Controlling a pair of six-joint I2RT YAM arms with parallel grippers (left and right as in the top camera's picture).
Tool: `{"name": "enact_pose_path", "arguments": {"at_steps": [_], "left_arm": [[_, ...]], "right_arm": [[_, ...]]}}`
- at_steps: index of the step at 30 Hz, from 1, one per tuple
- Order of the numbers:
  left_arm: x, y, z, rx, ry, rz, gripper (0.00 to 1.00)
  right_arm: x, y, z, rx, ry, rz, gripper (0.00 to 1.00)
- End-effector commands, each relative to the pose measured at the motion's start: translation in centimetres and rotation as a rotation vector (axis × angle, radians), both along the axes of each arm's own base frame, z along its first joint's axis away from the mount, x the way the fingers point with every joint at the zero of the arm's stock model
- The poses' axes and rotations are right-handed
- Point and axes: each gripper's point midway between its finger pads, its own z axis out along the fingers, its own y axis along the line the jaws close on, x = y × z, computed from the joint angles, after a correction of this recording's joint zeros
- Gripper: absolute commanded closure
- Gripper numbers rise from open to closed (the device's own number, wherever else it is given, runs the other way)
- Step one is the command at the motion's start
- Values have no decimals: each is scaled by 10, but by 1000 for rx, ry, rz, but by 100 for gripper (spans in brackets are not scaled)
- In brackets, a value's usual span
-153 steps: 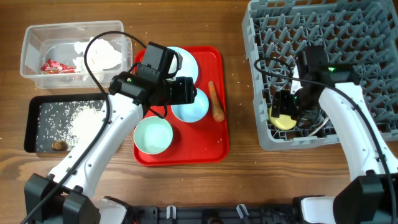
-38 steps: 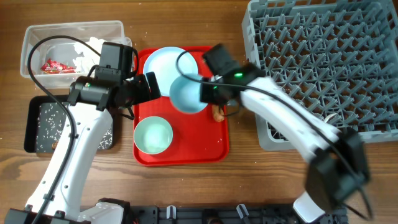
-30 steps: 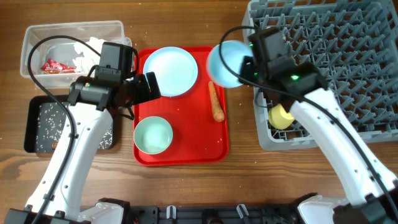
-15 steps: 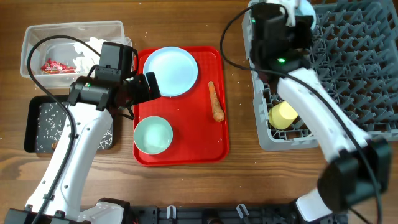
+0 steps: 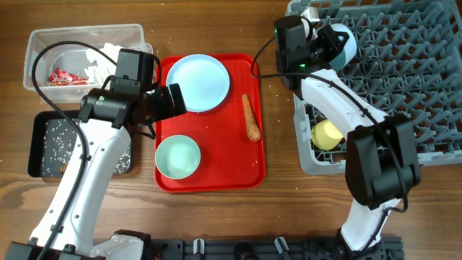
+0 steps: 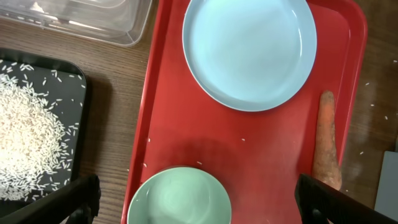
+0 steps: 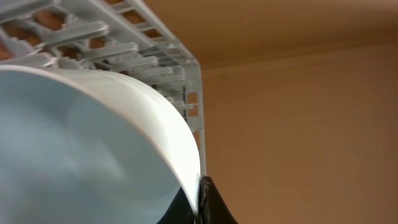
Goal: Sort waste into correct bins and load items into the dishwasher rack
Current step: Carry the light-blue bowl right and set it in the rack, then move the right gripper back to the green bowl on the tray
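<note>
The right hand (image 5: pixel 321 45) was clamped on the rim of a pale blue bowl (image 5: pixel 342 45), holding it on edge just past the far right corner of the red tray (image 5: pixel 216 170), over the nearest corner of the dishwasher rack (image 5: pixel 404 79). The left hand (image 5: pixel 173 100) hovered above the tray's left edge, fingers spread wide and holding nothing. The bowl was pinched only by its rim and sat close to the rack's outer wall. If let go before it seated between pegs, it would probably roll out toward the tray or jam crooked. The worktop (image 5: pixel 216 217) was brown wood grain, with stray rice grains (image 5: pixel 268 87) scattered beside the tray. Of the room, only a plain tan blur showed.
</note>
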Motion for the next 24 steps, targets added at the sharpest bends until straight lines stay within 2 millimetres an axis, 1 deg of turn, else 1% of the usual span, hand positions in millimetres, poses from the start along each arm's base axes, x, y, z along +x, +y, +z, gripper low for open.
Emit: {"name": "enact_pose_path", "arguments": {"at_steps": [1, 5, 8, 10, 11, 12, 13, 14, 15, 16, 18, 21, 23, 24], "left_arm": [[2, 3, 1, 11, -7, 1, 0], [2, 3, 1, 11, -7, 2, 0], [2, 3, 1, 11, -7, 2, 0], [2, 3, 1, 11, -7, 2, 0], [2, 3, 1, 11, -7, 1, 0], [2, 3, 1, 11, -7, 2, 0], [2, 3, 1, 11, -7, 2, 0], [2, 3, 1, 11, -7, 2, 0], [2, 3, 1, 11, -7, 2, 0], [2, 3, 1, 11, -7, 2, 0], [2, 3, 1, 11, -7, 1, 0], [2, 3, 1, 11, -7, 2, 0], [2, 3, 1, 11, -7, 2, 0], [2, 3, 1, 11, -7, 2, 0]], "right_arm": [[-1, -1, -24, -8, 61, 3, 96], [-5, 3, -29, -10, 87, 7, 96], [-9, 18, -32, -32, 131, 43, 96], [-10, 31, -32, -35, 132, 71, 96], [-11, 40, -32, -36, 132, 88, 85], [-12, 47, -32, -37, 132, 104, 64], [-13, 53, -32, -40, 135, 116, 46], [-13, 56, -32, -40, 136, 123, 36], [-14, 59, -33, -41, 137, 128, 16], [-14, 61, -33, -41, 136, 132, 9], [-14, 61, -32, -41, 135, 133, 4], [-14, 61, -30, -30, 119, 130, 2], [-15, 61, -23, 13, 59, 118, 0], [-15, 62, -14, 57, 11, 119, 0]]}}
